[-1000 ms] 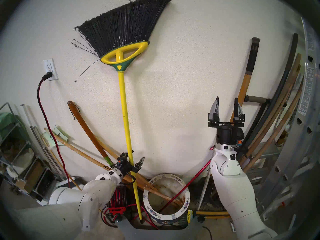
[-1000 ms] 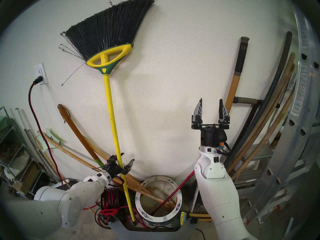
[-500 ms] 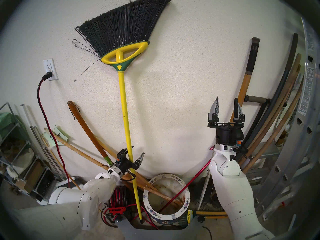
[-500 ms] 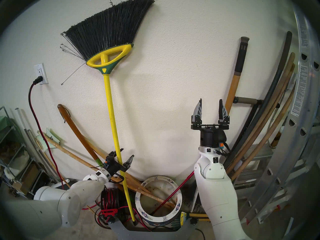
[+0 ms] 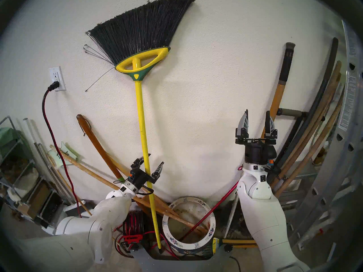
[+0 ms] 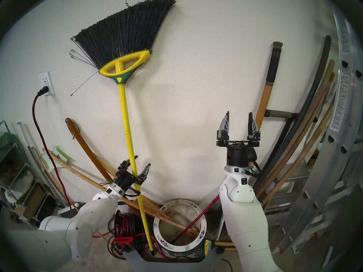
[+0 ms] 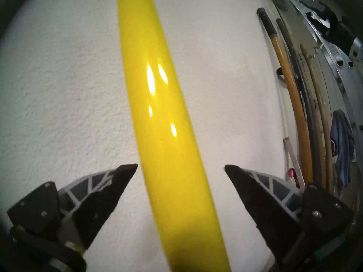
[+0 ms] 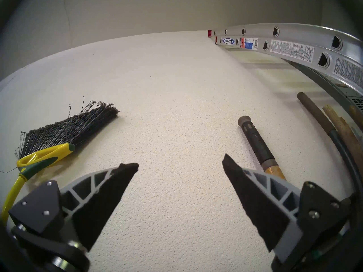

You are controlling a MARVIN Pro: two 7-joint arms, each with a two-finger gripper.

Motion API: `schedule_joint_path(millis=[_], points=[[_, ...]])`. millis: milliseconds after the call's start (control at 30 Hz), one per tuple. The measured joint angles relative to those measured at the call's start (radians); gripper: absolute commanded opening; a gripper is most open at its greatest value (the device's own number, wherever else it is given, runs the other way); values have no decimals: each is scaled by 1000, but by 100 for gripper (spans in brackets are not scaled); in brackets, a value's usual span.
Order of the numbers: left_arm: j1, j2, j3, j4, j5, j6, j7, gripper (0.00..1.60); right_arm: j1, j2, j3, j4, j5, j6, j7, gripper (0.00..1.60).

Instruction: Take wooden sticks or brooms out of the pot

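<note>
The broom [image 5: 142,128] has a yellow pole and black bristles pointing up, and leans on the wall. Its lower end rests on the floor just left of the white flowered pot [image 5: 167,226], outside it. My left gripper [image 5: 156,158] is open, with the pole between its fingers, nearer the left finger. The left wrist view shows the pole [image 7: 163,128] between the spread fingertips, with gaps on both sides. My right gripper [image 5: 257,111] is open and empty, raised near the wall, far right of the broom. The right wrist view shows the broom head [image 8: 45,153] at the left.
Brown wooden poles [image 5: 176,216] and a thin red rod [image 5: 204,216] lean out of the pot. A red-and-black cord reel [image 5: 133,224] stands left of the broom's foot. Long handles and an aluminium ladder [image 5: 334,167] fill the right side. A shelf [image 5: 15,167] stands at the left.
My left gripper has moved up along the yellow pole, still open around it. The broom and my right arm have barely moved.
</note>
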Motion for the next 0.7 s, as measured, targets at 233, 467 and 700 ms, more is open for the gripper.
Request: schedule_joint_path(millis=[233,467,700], points=[[25,-11,-19,-76,-35,-2,2,160,1,-5,4,0,6,0,10,160],[47,-19,-26,-151,-64,-3,3,160,1,-8,7,0,10,0,19,160],[68,-28,-31,-220,-99,-3,5,160,1,-12,9,0,15,0,27,160]])
